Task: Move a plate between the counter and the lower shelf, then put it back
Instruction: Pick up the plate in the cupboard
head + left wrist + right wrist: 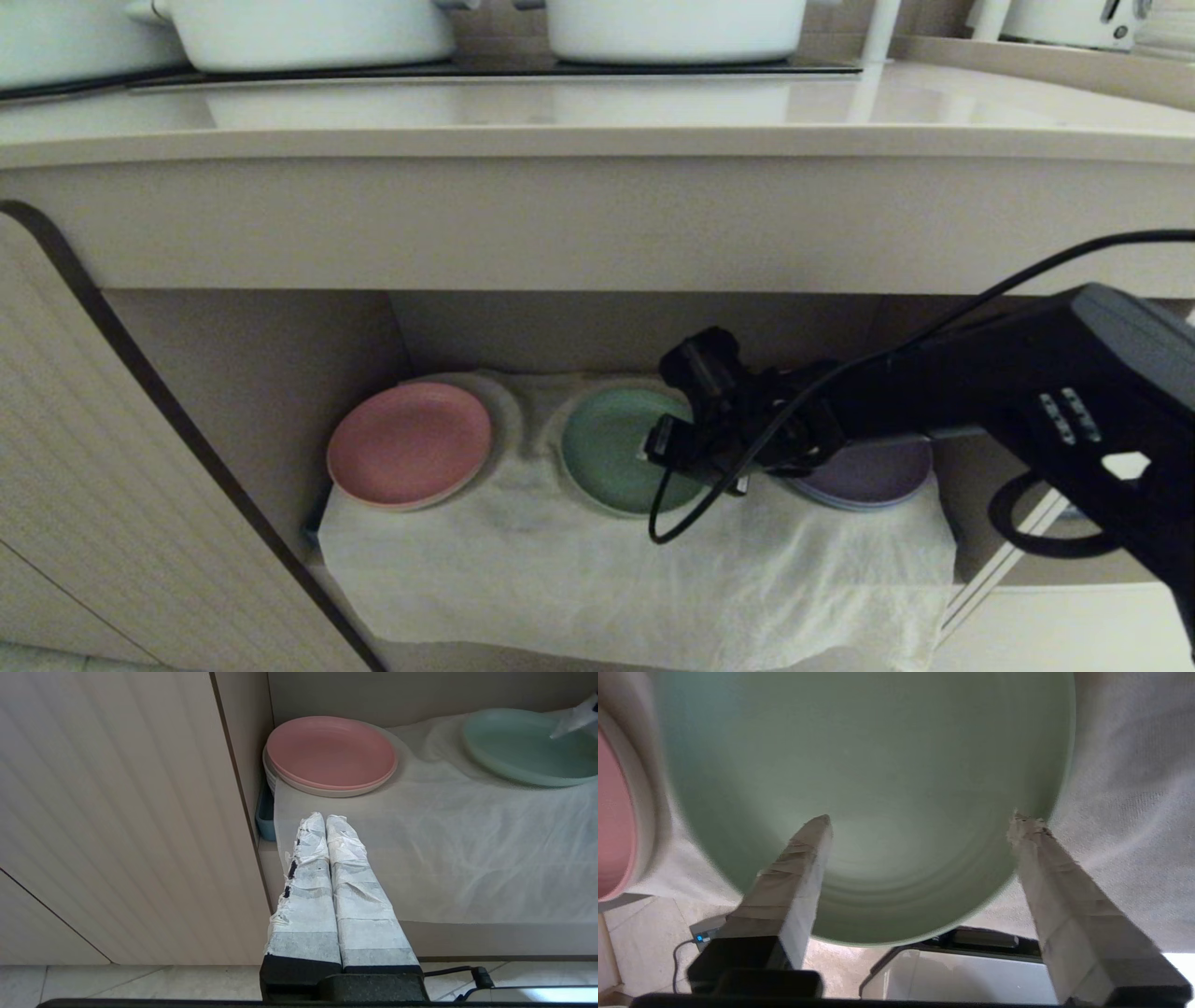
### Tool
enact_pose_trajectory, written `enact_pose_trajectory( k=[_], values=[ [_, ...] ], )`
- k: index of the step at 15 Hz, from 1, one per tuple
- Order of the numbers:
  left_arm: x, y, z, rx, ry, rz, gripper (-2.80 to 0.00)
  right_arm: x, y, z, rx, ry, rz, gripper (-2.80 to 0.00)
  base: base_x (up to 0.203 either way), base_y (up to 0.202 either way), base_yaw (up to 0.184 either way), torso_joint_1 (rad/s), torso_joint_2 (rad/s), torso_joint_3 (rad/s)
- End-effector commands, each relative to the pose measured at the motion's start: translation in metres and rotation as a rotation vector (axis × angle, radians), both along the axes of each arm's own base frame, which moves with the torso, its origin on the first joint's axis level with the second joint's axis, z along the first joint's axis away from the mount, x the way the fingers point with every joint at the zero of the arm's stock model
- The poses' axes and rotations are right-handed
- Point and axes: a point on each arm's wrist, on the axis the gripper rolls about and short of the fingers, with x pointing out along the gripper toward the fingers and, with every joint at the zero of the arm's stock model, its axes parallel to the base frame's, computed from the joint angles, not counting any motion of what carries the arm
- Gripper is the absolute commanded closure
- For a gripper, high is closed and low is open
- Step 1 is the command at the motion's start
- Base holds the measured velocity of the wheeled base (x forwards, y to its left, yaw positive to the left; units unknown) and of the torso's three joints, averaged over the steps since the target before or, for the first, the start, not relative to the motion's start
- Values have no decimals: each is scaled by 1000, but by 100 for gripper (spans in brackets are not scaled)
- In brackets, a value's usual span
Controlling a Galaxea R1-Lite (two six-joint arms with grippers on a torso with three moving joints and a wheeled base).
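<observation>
Counter (597, 112) runs across the top of the head view, 3 white pots (308, 33) on the hob panel at the back. Under it, the lower shelf (252, 373) niche, base covered by a wrinkled white cloth (635, 569) that hangs over the front edge. Ribbed cabinet door (103, 485) stands open at the left.

3 plates in a row on the cloth: pink plate (409, 443) left, plate (607, 448) (mint green) in the middle, purple plate (868, 471) right, mostly hidden behind the arm. The pink one sits on top of a paler plate, seen in the left wrist view. Green plate lies flat on a raised bump of the cloth, about midway between the pink and the purple.

Right arm (1027, 401) reaches in from the right, right gripper (920, 821) over the near right part of the green plate. Fingers (803, 858) spread wide, both taped; right wrist view shows 1 tip over the plate's inside and the other at its rim. Nothing pinched. Can't tell if the tips touch the plate.

Left gripper (324, 819) parked low in front of the shelf, near the pink plate, taped fingers pressed together, holding nothing.
</observation>
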Motion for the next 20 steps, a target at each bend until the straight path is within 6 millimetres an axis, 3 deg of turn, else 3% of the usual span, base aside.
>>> enact_pose_trajectory(
  k=[1, 20],
  values=[
    [0, 0, 0, 0, -1, 0, 0, 3, 2, 5, 18, -17, -4, -280, 0, 0, 0, 0, 0, 0],
    [0, 0, 0, 0, -1, 0, 0, -2, -1, 17, -10, -36, 33, -280, 0, 0, 0, 0, 0, 0]
  ],
)
